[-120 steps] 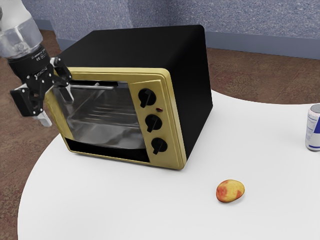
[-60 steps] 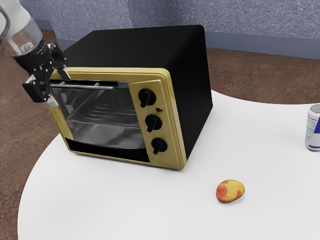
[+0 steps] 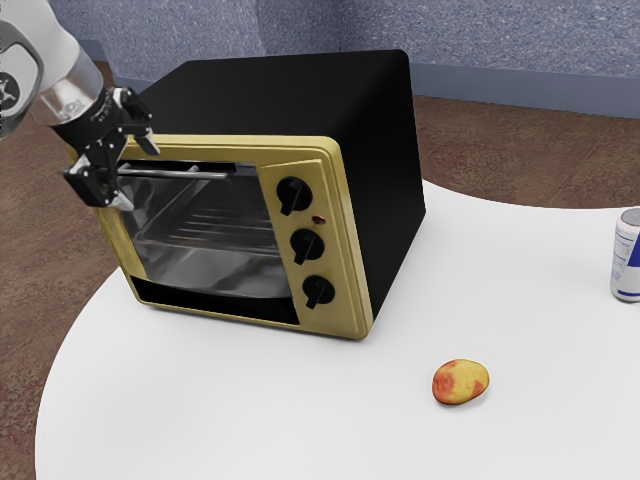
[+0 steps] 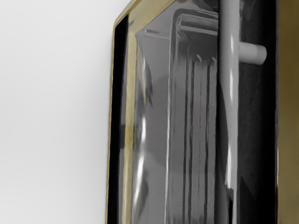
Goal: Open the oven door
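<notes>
Oven door (image 3: 210,255) shut, gripper (image 3: 136,176) open at bar handle (image 3: 195,175).
Door fronts black-and-gold toaster oven (image 3: 385,170) on white table (image 3: 240,400); gripper at handle's end away from knobs (image 3: 307,244). Red-yellow fruit (image 3: 460,382), can (image 3: 627,255) farther out.

Bright light streaks the door glass (image 4: 153,140).

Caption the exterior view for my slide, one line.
Open pincer by the handle of a closed gold-fronted oven, with fruit and can on a white table.
</notes>
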